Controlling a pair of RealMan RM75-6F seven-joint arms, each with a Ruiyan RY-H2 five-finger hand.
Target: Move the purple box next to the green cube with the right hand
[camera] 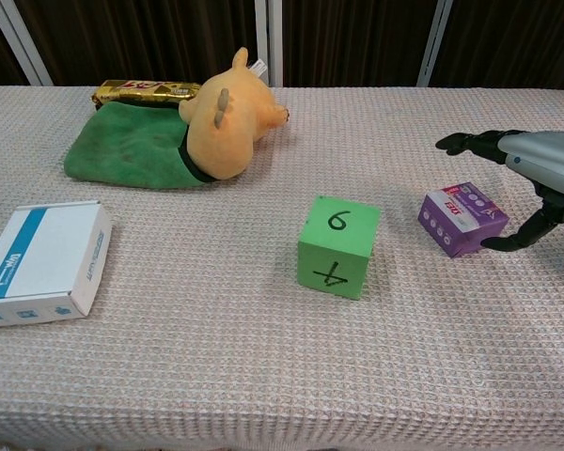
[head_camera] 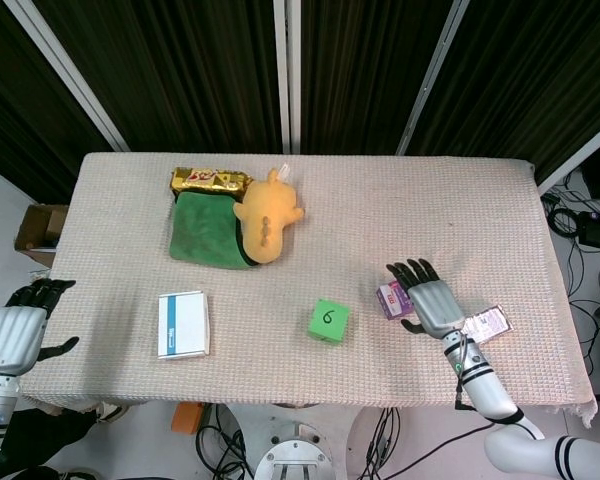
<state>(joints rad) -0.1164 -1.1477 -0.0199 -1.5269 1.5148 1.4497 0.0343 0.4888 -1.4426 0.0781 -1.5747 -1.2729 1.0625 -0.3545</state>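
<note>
The purple box (head_camera: 391, 298) (camera: 462, 218) lies flat on the cloth, a short way right of the green cube (head_camera: 328, 321) (camera: 338, 246) marked 6. My right hand (head_camera: 433, 304) (camera: 536, 172) hovers just right of and above the box, fingers spread, holding nothing; its thumb tip sits close by the box's right edge, overlapping it in the chest view. My left hand (head_camera: 13, 331) hangs off the table's left front corner, fingers mostly open, empty.
A white and blue box (head_camera: 183, 323) lies front left. A yellow plush (head_camera: 265, 221) rests on a green cloth (head_camera: 202, 231) with a gold candy bar (head_camera: 211, 180) behind. A small card (head_camera: 485, 324) lies right of my right hand. The table's front edge (head_camera: 310, 400) is near.
</note>
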